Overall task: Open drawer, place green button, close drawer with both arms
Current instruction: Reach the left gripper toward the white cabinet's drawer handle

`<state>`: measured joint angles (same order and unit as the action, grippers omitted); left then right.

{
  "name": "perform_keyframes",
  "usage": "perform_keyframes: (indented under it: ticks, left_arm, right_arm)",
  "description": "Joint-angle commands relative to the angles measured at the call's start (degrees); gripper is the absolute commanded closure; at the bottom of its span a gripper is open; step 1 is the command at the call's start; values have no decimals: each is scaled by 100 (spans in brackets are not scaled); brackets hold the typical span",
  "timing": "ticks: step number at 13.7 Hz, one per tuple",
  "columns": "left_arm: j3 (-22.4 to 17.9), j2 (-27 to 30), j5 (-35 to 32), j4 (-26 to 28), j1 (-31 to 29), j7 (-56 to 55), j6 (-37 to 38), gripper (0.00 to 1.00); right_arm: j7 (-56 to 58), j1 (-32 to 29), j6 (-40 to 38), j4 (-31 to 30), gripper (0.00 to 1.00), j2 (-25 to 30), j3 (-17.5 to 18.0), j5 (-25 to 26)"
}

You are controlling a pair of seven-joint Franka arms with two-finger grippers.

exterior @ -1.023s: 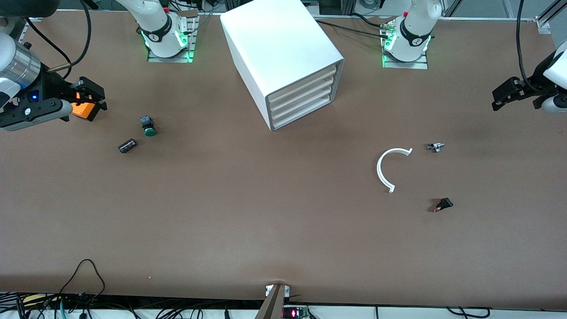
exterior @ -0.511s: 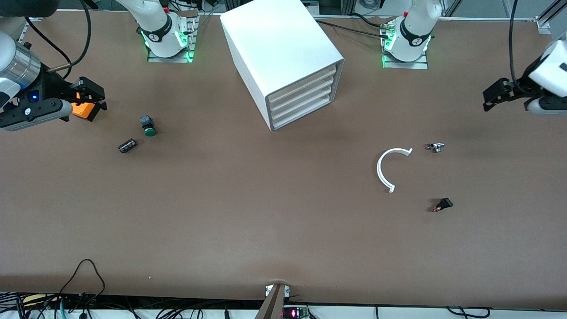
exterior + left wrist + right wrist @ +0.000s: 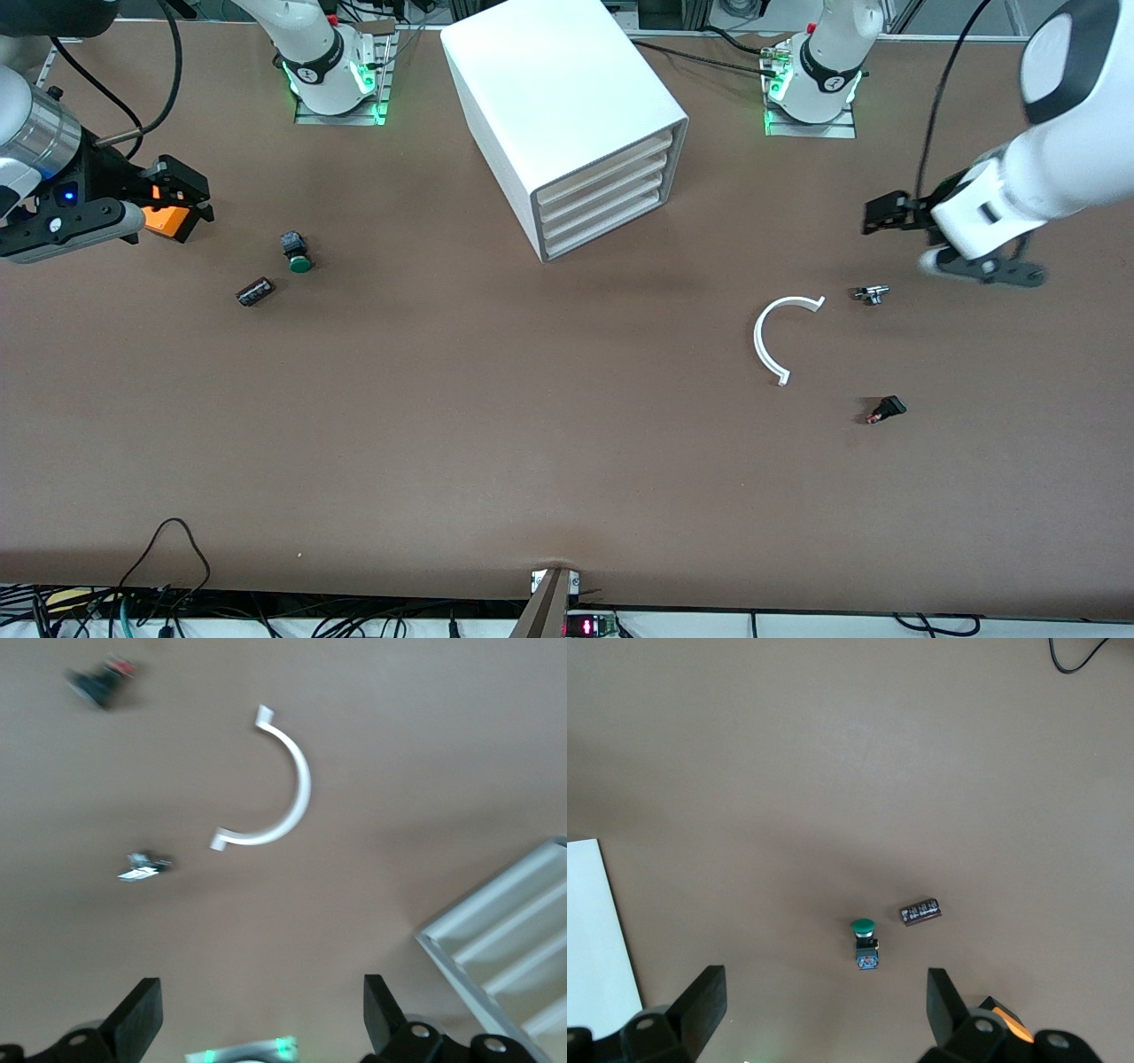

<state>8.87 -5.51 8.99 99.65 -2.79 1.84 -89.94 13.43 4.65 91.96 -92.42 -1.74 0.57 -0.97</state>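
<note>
Fingers (image 3: 700,1001) of the right gripper (image 3: 182,199) stand spread wide with nothing between them, as we see in its wrist view; it hangs over a bare stretch at the right arm's end of the table, where that arm waits. Just nearer the front camera lies the button (image 3: 296,252), on its side on the bare table (image 3: 532,425), green cap toward the camera; beside it, nearer still, lies a dark cylinder (image 3: 255,291) with pale print we cannot read. We see nothing between the button and the cabinet (image 3: 567,115), which stands mid-table; all four of its drawers are pushed in, the drawer (image 3: 602,232) among the lower two. Toward the left arm's end lie a white half-ring (image 3: 780,337), a small metal part (image 3: 872,293) beside it and a small black part with a red tip (image 3: 886,409) nearer the camera. Our left gripper (image 3: 886,215) is up over the table near the metal part; its fingers (image 3: 137,1014) are likewise parted wide and carry nothing.
</note>
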Motion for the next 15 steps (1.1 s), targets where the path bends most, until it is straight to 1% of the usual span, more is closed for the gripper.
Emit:
perform_keyframes:
  ticks: [1,3,4,6,8,10,12,13,15]
  left_arm:
    - [35,-546,654,-77,-11,194,231,0]
    - [298,-915,902,-77,-19,290,275,0]
    - [395,-1108,1103,-86,-11,361,258,0]
    - [440,-1556,1840,-86,-11,405,223,0]
    - [449,-2057,2490,-86,-11,1165,214,3]
    - [449,-2497,3141,-77,-2,2001,205,3]
    - [493,-2796,3590,-77,24,2521,214,7]
    - [580,-2981,3827,-86,42,2811,205,8]
    - [589,-3428,4179,-147,234,3644,179,10]
  right_arm:
    - [20,1,-55,198,0,-37,57,35]
    - [54,-25,15,198,0,-116,48,-87]
    - [72,-34,198,198,0,-177,48,-131]
    - [55,1,349,199,0,-301,57,-62]
    - [-16,10,323,207,0,-336,57,-35]
    - [72,-25,367,207,0,-528,48,-88]
    - [72,-26,376,207,0,-739,39,-44]
    - [72,-34,384,207,0,-836,39,-26]
    - [107,-78,471,207,0,-1099,13,-113]
